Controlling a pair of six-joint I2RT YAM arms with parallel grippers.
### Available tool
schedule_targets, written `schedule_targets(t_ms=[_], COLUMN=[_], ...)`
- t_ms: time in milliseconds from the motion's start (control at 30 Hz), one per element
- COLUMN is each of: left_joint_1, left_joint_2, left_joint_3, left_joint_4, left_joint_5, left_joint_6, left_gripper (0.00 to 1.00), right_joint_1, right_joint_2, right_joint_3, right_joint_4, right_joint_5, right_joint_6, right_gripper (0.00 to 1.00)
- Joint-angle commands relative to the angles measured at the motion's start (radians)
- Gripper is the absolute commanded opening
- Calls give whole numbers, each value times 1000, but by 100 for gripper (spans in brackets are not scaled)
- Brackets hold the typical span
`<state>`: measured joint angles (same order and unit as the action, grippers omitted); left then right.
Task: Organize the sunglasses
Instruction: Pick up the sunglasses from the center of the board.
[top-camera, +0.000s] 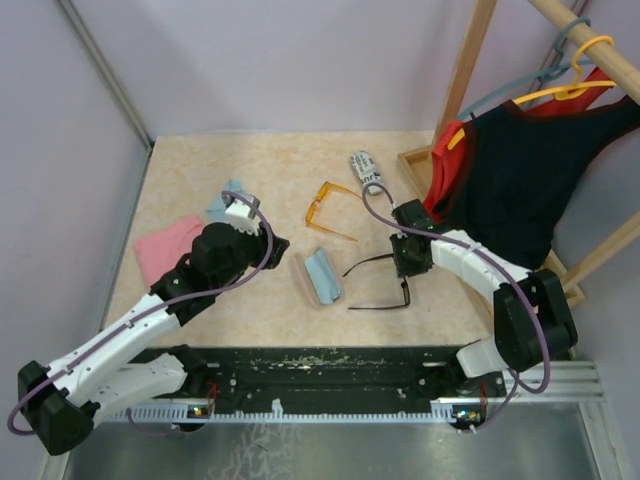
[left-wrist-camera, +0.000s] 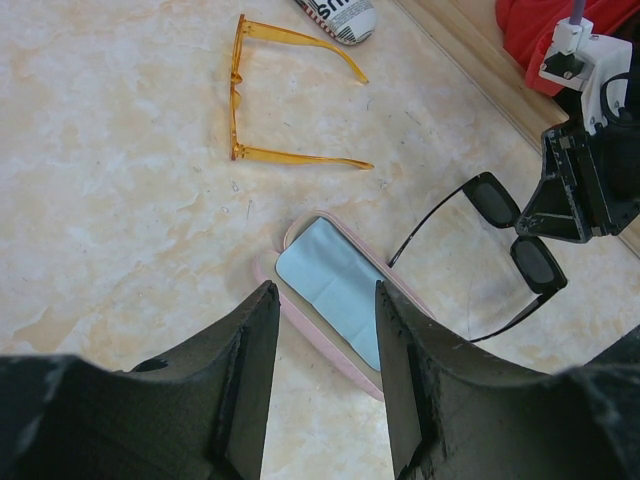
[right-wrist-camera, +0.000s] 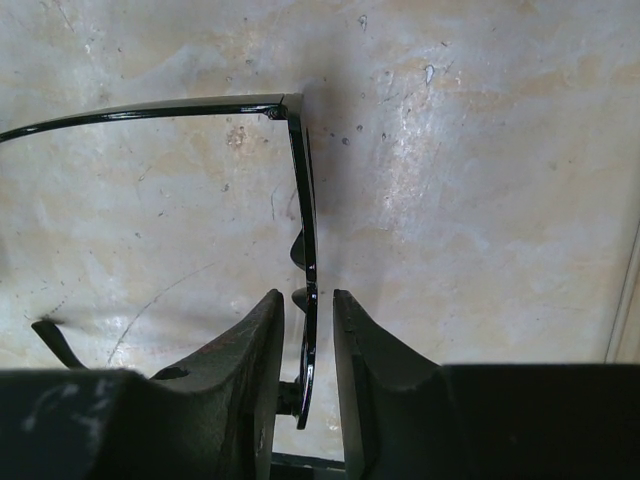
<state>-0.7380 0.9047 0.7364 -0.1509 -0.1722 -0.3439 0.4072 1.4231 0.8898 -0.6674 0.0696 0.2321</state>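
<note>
Right fingers (right-wrist-camera: 258, 340): apart by a narrow gap, one on each side of the black pair's front, close to the nose bridge. No contact can be made out on either side.
Right gripper (right-wrist-camera: 308, 300): points down at the table (top-camera: 260, 170), right of centre.
Black pair (right-wrist-camera: 304, 200): rests on the table, not lifted. Its arms are unfolded and reach left toward the case.
Left fingers (left-wrist-camera: 250, 370): apart, with nothing between them.
Left gripper (left-wrist-camera: 323, 300): hovers high to the left of the case and touches nothing.
Case (left-wrist-camera: 310, 330): pink and lying open at the table's centre, just left of the black pair, with a blue cloth (left-wrist-camera: 335, 285) inside.
Orange pair (left-wrist-camera: 233, 95): lies on the far side of the case with its arms unfolded, and neither gripper is on it. A printed case (left-wrist-camera: 340, 15) lies just beyond it, to the far right.
Step in hand: judged to be the grasp of the black pair, with the clamp not yet made.
Next move: probably a gentle squeeze on the thin front, then a level lift so the arms do not drag. The pair could then go left to the open case. The arms will likely need folding first.
</note>
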Motion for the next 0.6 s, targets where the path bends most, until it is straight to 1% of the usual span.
schedule_targets(t_ms=[0,567], left_joint_1=[-3,-3], left_joint_2=[-5,8], left_joint_3=[1,-2], left_joint_4=[11,17], left_joint_5=[2,16], left_joint_6=[-4,-2], left_gripper=[49,50], right_joint_1=[-8,-8], right_joint_2=[10,56], right_joint_3=[-9,-2], right_joint_4=[36,20], right_joint_5=[10,22], right_joint_6=[17,35], right_gripper=[27,18])
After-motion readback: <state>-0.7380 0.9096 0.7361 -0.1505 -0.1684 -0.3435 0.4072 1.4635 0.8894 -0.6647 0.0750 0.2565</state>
